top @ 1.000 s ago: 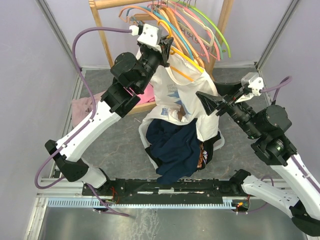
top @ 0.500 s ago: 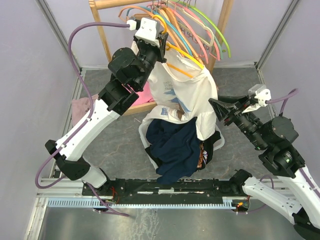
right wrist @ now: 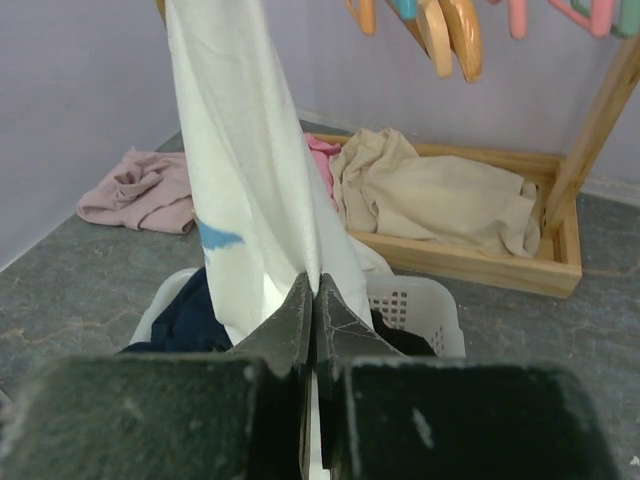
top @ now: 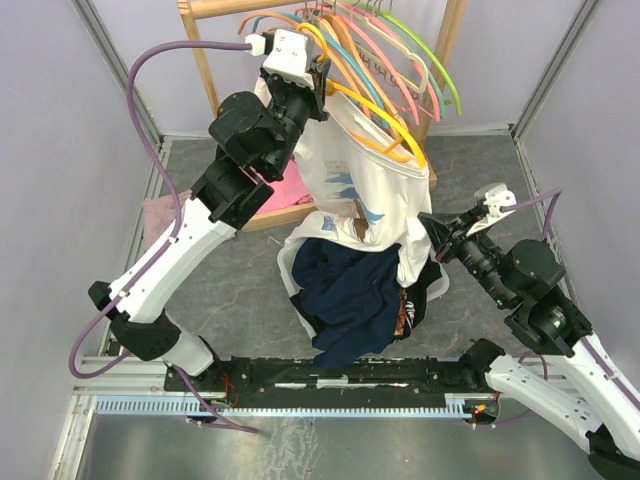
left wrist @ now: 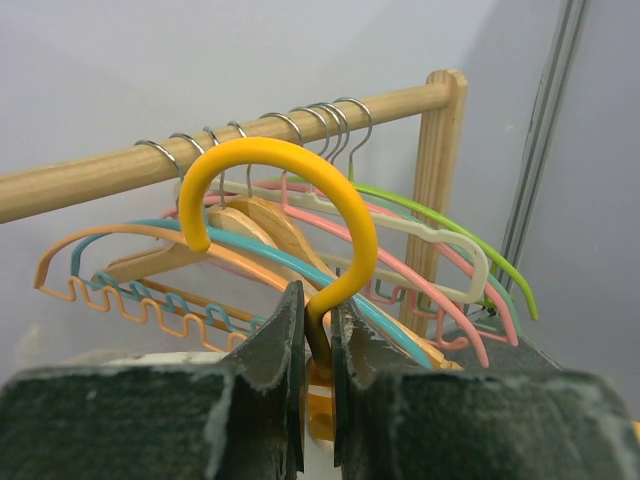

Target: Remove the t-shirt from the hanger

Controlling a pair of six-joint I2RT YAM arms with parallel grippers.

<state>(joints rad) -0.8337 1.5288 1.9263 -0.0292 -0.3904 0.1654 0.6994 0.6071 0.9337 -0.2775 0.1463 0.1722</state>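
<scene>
A white t-shirt (top: 370, 190) with a blue print hangs from a yellow hanger (top: 375, 112), held up in front of the rack. My left gripper (top: 322, 88) is shut on the neck of the yellow hanger (left wrist: 300, 215) just below its hook. My right gripper (top: 432, 232) is shut on the lower right edge of the t-shirt (right wrist: 250, 170), the white cloth pinched between its fingertips (right wrist: 300, 315). The cloth stretches up and to the left from the right gripper (right wrist: 315, 295).
A wooden rack (top: 205, 60) carries several coloured hangers (top: 400, 50) on its rail (left wrist: 100, 175). A white laundry basket (right wrist: 425, 310) with dark clothes (top: 345, 290) sits below the shirt. A beige garment (right wrist: 440, 195) lies in the rack's wooden tray, a pink one (right wrist: 140, 190) on the floor at left.
My right gripper has closed from open onto the shirt's lower right edge after moving down toward the basket. My left arm lifted the hanger slightly up and back.
</scene>
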